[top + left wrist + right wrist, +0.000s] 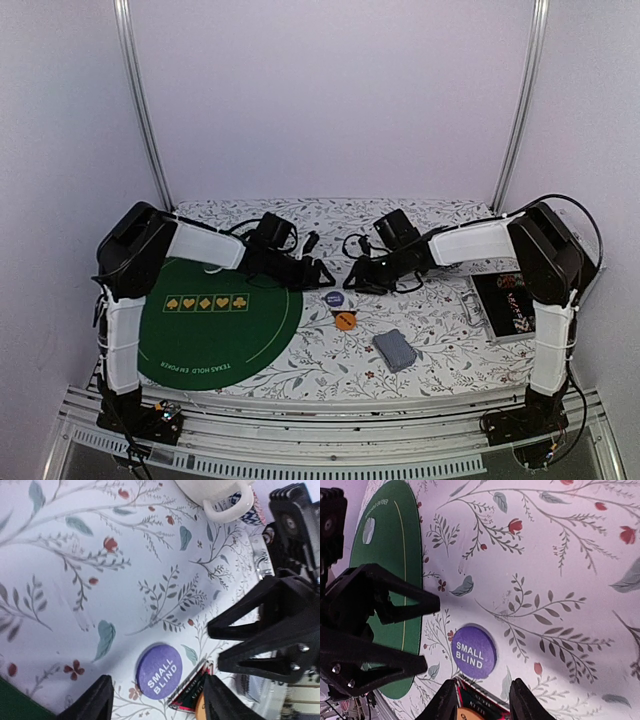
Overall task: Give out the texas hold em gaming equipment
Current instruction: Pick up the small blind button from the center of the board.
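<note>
Small blind button (159, 671), orange disc (345, 321) and card deck (395, 350) lie off the green mat (225, 335); distribution seems barely begun. Left tool (157, 698) and right tool (482, 702) are partly open, empty.

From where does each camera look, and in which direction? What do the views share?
Top external: above and behind the bases, looking down on the table; left arm and right arm show.
Left wrist: on the left arm, facing the purple SMALL BLIND disc; left gripper at bottom.
Right wrist: on the right arm, facing the same disc; right gripper at bottom.
Shared: all three show that disc.
</note>
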